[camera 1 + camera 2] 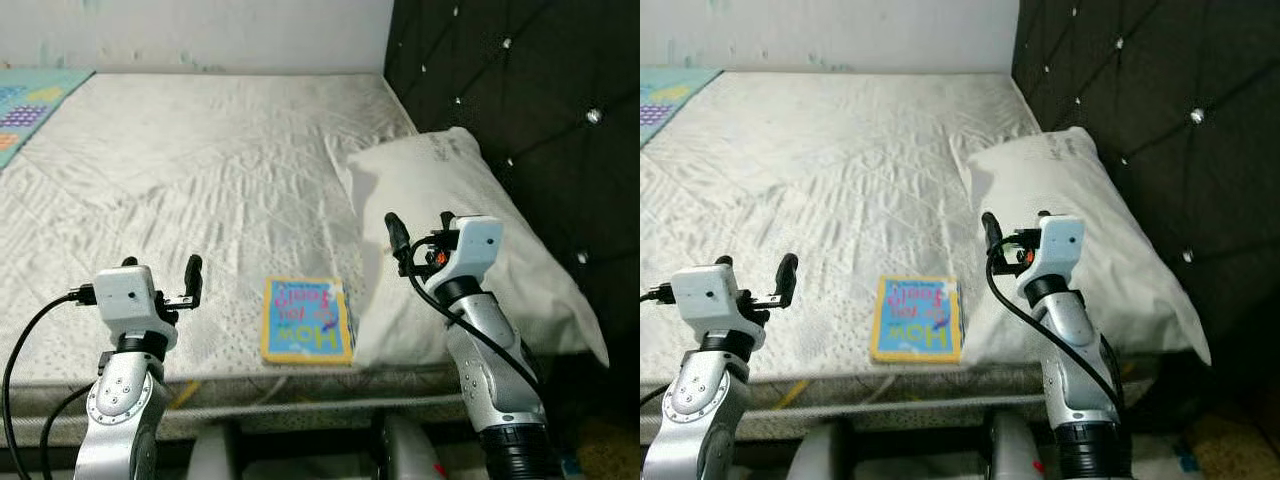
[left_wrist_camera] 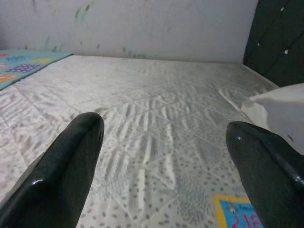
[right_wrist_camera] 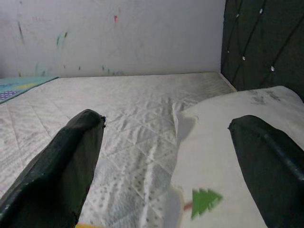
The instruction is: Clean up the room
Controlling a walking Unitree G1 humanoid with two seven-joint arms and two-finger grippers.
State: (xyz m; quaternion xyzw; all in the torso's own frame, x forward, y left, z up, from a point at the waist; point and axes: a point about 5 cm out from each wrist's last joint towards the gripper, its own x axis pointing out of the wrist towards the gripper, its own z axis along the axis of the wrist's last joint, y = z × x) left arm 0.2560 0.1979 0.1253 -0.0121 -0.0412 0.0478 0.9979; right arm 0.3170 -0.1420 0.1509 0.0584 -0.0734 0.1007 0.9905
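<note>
White quilted mattress [image 1: 200, 170] bears book [image 1: 307, 320], pillow [image 1: 470, 240]; left gripper [image 1: 160, 275], right gripper [image 1: 420, 232] seemingly spread, empty.

Head stereo pair looks forward-down from mattress [image 1: 200, 170] foot edge, sharing pillow [image 1: 450, 190] and book [image 1: 307, 320]. Wrist cameras sit well above the quilting, facing far wall [image 2: 142, 28].

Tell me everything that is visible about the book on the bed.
The book is thin and flat, with a yellow border and a blue cover bearing large colourful letters, upside down from the robot's side. It lies closed, cover up, near the bed's front edge. Its right side meets the white pillow. No gripper touches it.
</note>
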